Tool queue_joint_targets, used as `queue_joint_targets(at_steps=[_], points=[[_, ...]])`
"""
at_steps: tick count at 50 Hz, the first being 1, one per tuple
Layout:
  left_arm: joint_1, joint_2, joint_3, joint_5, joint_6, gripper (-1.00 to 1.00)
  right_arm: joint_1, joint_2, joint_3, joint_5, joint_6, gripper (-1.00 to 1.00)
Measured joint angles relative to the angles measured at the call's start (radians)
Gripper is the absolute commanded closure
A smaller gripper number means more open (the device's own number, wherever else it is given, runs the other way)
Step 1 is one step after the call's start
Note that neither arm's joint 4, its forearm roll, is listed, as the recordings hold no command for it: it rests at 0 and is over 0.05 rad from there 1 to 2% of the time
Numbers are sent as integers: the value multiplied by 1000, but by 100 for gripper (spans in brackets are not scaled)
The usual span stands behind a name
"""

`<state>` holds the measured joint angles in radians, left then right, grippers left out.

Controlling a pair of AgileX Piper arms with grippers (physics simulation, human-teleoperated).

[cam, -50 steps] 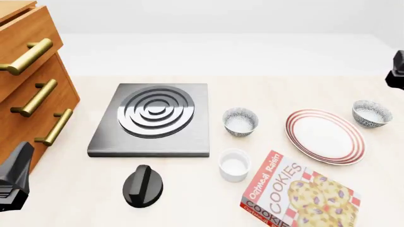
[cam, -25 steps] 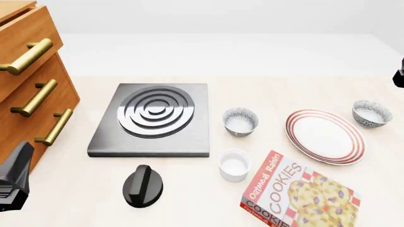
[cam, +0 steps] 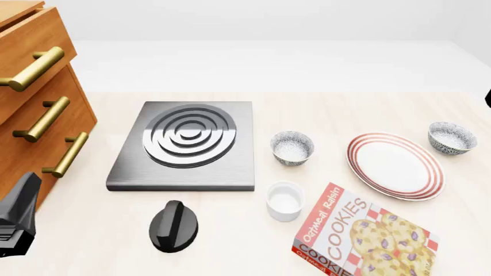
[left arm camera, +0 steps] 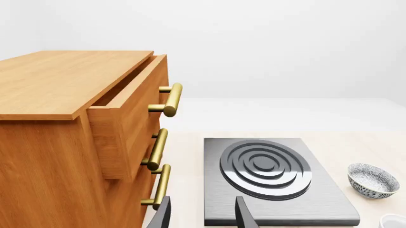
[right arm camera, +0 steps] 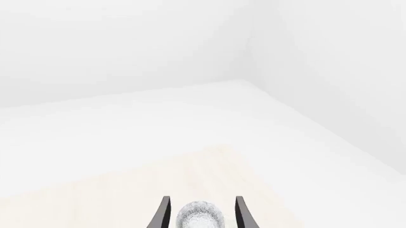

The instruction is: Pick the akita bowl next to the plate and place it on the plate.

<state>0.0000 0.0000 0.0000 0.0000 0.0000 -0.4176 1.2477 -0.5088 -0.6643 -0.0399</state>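
The plate, white with red rim stripes, lies at the right of the table. The akita bowl, small and grey-speckled, sits just off the plate's far right rim. In the right wrist view this bowl shows low between the two dark fingers of my right gripper, which is open and apart from it. Only a dark sliver of the right arm shows in the front view. My left gripper is open and holds nothing, near the drawers.
A look-alike speckled bowl stands left of the plate, beside the stove plate. A plain white cup, a cookie box and a black knob lie nearer. A wooden drawer cabinet fills the left.
The right arm has slid toward the right edge of the front view until only a sliver shows. The bowls, the plate and the left arm have not moved.
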Motion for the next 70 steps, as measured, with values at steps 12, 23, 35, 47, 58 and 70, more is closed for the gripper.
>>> queue_joint_targets(at_steps=[12,23,35,47,58,70], points=[[0,0,0,0,0,-100,-21,43,-10,-18,-1,-100],[0,0,0,0,0,-100,-42,79,-25,-29,-1,-100],[0,0,0,0,0,-100,-60,116,-35,-43,-1,-100],[0,0,0,0,0,-100,-72,155,-49,-48,3,-100],[0,0,0,0,0,-100,-80,200,-72,-43,10,-100],[0,0,0,0,0,-100,-83,248,-104,-31,25,-100]])
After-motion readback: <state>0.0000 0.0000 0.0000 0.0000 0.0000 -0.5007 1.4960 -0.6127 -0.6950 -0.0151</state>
